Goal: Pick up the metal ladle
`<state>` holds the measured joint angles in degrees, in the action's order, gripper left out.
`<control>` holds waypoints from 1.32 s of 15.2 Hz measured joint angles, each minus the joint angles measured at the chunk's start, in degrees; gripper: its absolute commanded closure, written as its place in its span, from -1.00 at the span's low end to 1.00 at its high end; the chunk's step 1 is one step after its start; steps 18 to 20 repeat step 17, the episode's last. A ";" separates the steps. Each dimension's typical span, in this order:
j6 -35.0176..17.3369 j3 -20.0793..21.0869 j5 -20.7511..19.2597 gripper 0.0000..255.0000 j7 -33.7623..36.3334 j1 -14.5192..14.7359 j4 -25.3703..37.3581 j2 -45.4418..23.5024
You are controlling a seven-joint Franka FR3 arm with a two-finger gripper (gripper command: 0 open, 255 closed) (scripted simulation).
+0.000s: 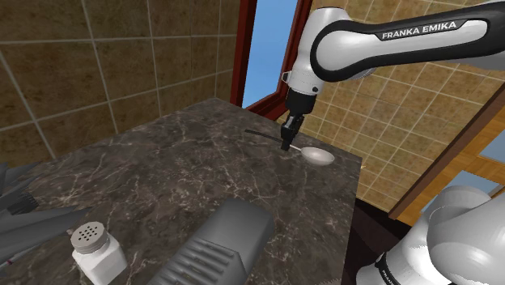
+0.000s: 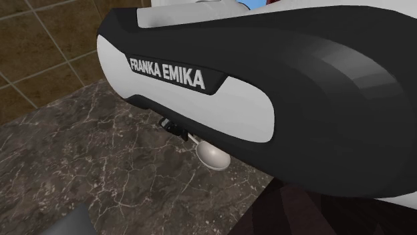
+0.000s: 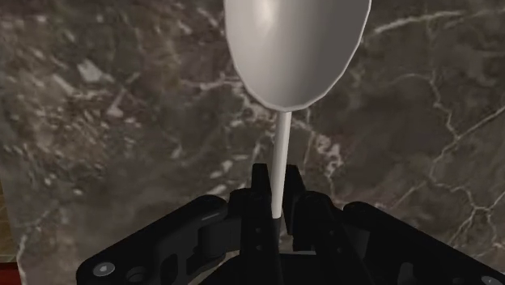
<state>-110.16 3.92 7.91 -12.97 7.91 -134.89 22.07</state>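
Two fingers of the end effector [image 3: 277, 185] pinch the ladle [image 3: 295, 57] by its thin stem, just behind the bowl. It sits right of centre in the shoulder view, near the bench [image 1: 162, 162] edge. Danger: that slim stem could swivel or slip during a lift!

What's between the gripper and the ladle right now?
Nothing. In the wrist view the gripper has its jaws shut directly on the thin handle of the ladle, above the dark marble countertop.
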 measured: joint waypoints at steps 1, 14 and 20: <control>0.01 0.02 0.00 1.00 0.03 0.01 0.06 -0.05; 9.48 -0.34 -0.44 1.00 0.87 -0.14 8.37 1.14; 11.25 -0.35 -0.48 1.00 1.10 -0.13 10.13 1.15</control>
